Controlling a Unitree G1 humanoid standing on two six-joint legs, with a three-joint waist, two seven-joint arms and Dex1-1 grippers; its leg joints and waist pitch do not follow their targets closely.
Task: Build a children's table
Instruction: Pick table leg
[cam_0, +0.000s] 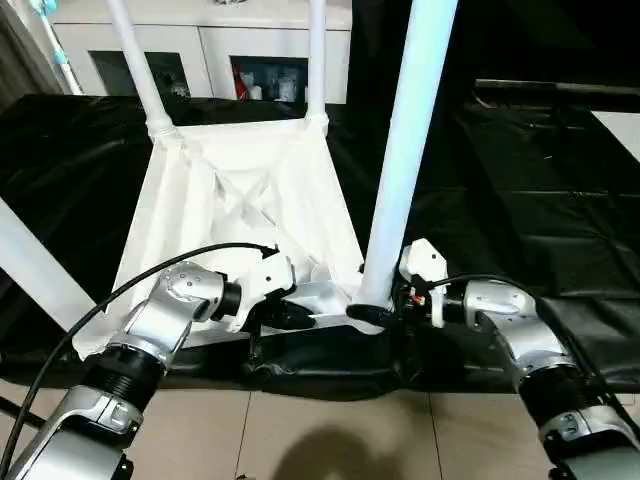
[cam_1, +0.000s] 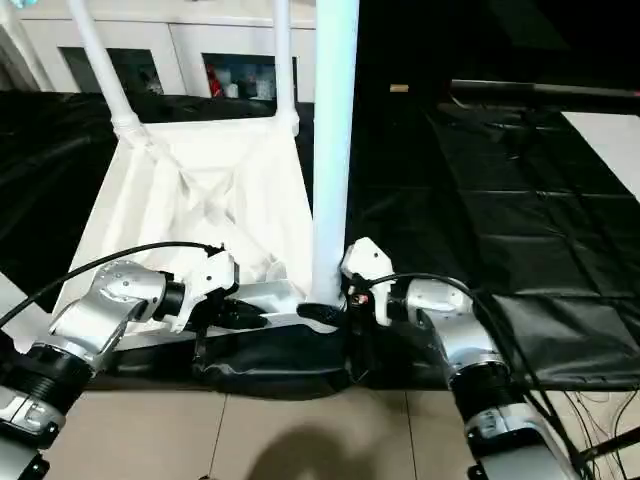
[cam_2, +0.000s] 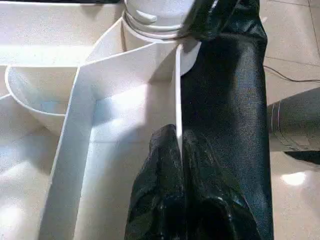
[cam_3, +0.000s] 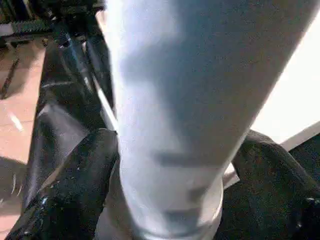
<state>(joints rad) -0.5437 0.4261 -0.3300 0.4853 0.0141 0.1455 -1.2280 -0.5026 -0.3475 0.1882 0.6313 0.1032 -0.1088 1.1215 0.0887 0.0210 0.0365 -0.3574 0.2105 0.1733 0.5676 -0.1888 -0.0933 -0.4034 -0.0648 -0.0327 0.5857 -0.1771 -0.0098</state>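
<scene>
The children's table lies upside down, its white ribbed top (cam_0: 240, 200) on the black sheet with four white legs standing up from the corner sockets. At the near edge my left gripper (cam_2: 176, 137) is shut on the thin rim (cam_2: 177, 90) of the top. The near right leg (cam_0: 405, 150) rises from its socket (cam_2: 150, 20). My right gripper (cam_0: 375, 312) is open around the base of this leg, one black finger (cam_3: 75, 185) on each side of the tube (cam_3: 175, 100). Two far legs (cam_0: 135, 60) (cam_0: 316, 55) and the near left leg (cam_0: 30, 265) stand upright too.
The large black-sheeted table (cam_0: 520, 180) spreads to the right and back. A white glass-door cabinet (cam_0: 220, 50) stands behind it. Tiled floor (cam_0: 330, 430) lies below the table's near edge. A black cable (cam_0: 150, 275) loops over my left forearm.
</scene>
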